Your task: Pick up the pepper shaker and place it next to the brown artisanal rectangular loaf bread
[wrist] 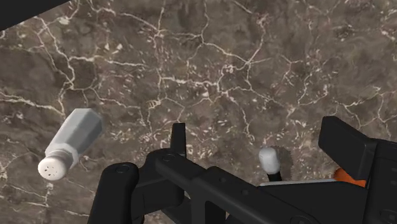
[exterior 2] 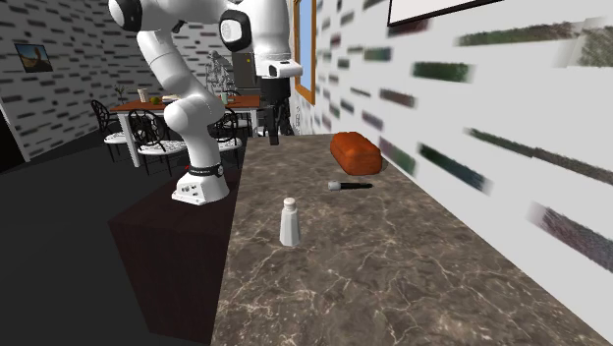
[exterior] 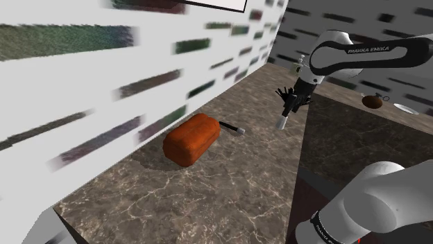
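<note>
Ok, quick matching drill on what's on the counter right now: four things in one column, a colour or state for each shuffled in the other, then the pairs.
Things:
1. pepper shaker
2. loaf
3. black-handled utensil
4. tool

States:
A. orange-brown
B. open, holding nothing
C. pale, standing upright
D. lying flat between two of the others

Pairs: 1-C, 2-A, 3-D, 4-B.
</note>
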Robot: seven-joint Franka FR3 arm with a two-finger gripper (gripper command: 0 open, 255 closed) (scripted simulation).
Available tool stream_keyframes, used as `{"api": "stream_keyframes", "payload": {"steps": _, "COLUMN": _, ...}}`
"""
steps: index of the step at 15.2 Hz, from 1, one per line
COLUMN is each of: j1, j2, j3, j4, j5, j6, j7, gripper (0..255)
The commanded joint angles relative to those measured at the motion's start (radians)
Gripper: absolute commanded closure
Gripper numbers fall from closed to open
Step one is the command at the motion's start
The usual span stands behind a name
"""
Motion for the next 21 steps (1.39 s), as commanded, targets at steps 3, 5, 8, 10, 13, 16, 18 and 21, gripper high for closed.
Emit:
{"api": "stream_keyframes", "payload": {"steps": 3, "j1": -0.002, "j2": 0.132, "j3": -0.082, "j4": 0.063, "j5": 0.018, "j6": 0.085, "j7": -0.091, "gripper": 0}}
{"api": "stream_keyframes", "payload": {"steps": 5, "j1": -0.001, "j2": 0.198, "j3": -0.123, "j4": 0.097, "j5": 0.040, "j6": 0.122, "j7": -0.142, "gripper": 0}}
{"api": "stream_keyframes", "payload": {"steps": 8, "j1": 0.001, "j2": 0.306, "j3": -0.180, "j4": 0.158, "j5": 0.092, "j6": 0.170, "j7": -0.227, "gripper": 0}}
{"api": "stream_keyframes", "payload": {"steps": 10, "j1": 0.000, "j2": 0.383, "j3": -0.215, "j4": 0.205, "j5": 0.141, "j6": 0.195, "j7": -0.289, "gripper": 0}}
{"api": "stream_keyframes", "payload": {"steps": 13, "j1": -0.011, "j2": 0.506, "j3": -0.255, "j4": 0.285, "j5": 0.235, "j6": 0.221, "j7": -0.392, "gripper": 0}}
{"api": "stream_keyframes", "payload": {"steps": 16, "j1": -0.029, "j2": 0.584, "j3": -0.264, "j4": 0.329, "j5": 0.299, "j6": 0.239, "j7": -0.453, "gripper": 0}}
{"api": "stream_keyframes", "payload": {"steps": 18, "j1": -0.031, "j2": 0.601, "j3": -0.261, "j4": 0.318, "j5": 0.315, "j6": 0.263, "j7": -0.464, "gripper": 0}}
{"api": "stream_keyframes", "payload": {"steps": 21, "j1": -0.033, "j2": 0.629, "j3": -0.256, "j4": 0.305, "j5": 0.341, "j6": 0.297, "j7": -0.481, "gripper": 0}}
